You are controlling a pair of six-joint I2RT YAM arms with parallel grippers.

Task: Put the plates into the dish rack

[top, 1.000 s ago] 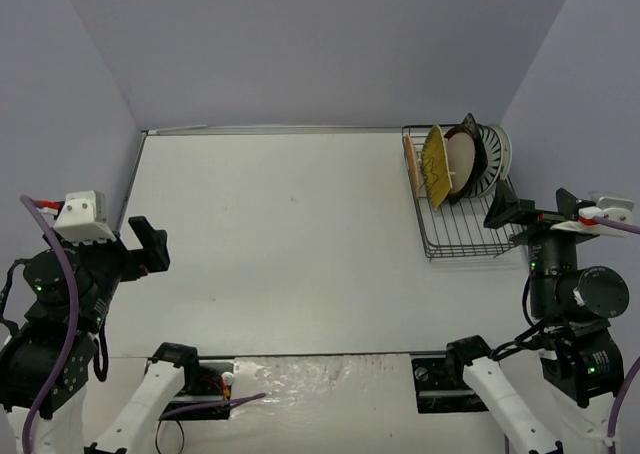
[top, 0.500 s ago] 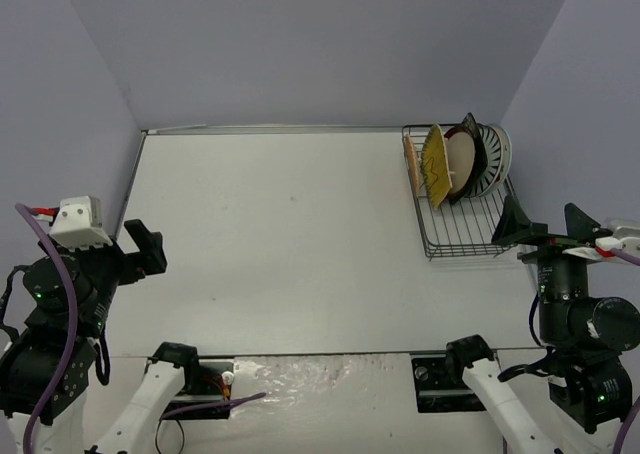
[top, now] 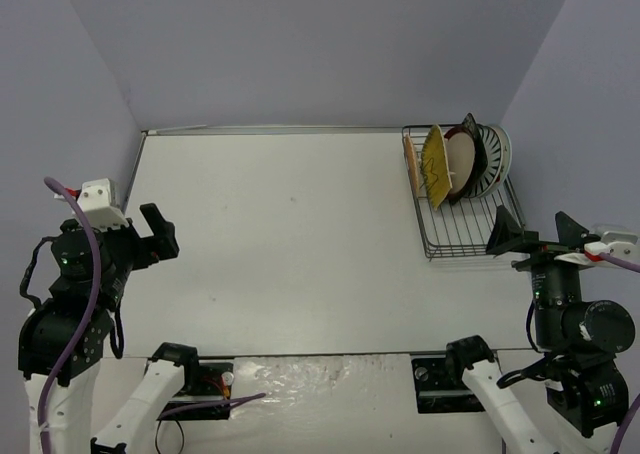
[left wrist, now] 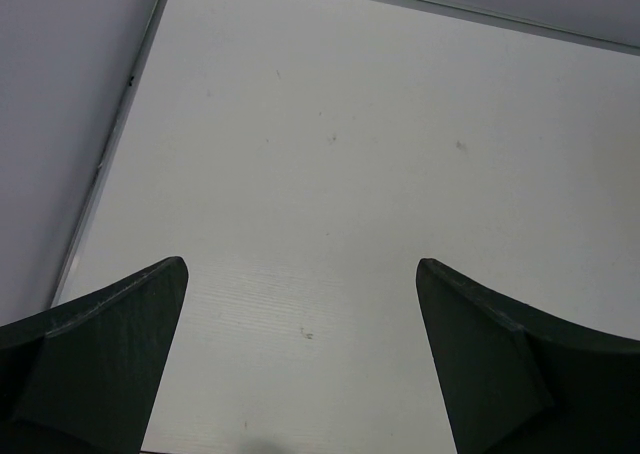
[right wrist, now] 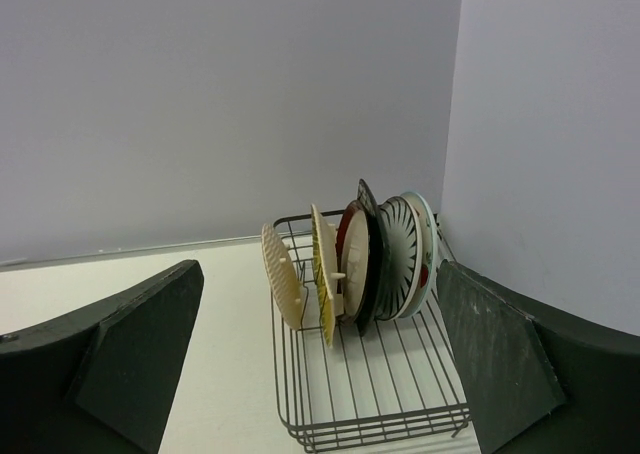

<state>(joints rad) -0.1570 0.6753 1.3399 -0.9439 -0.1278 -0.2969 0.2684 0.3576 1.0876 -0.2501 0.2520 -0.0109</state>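
Note:
The black wire dish rack (top: pixel 470 232) stands at the back right of the table. Several plates stand upright in its far half: an orange-brown plate (right wrist: pixel 282 279), a yellow woven-look plate (right wrist: pixel 324 269), a red-rimmed beige plate (right wrist: pixel 352 264), a black floral plate (right wrist: pixel 366 214), a black-striped plate (right wrist: pixel 398 254) and a watermelon plate (right wrist: pixel 427 259). The stack also shows in the top view (top: pixel 455 164). My right gripper (top: pixel 535 234) is open and empty, just near of the rack (right wrist: pixel 380 394). My left gripper (top: pixel 158 239) is open and empty over the bare left side of the table.
The white table (top: pixel 290 234) ends in a raised edge (left wrist: pixel 110 164) at the left and purple walls behind and at both sides. The rack's near half holds nothing. The arm bases and cables sit at the near edge.
My right gripper has drawn back from the rack toward the near edge. My left gripper has shifted slightly right and farther in. The plates and rack have not moved.

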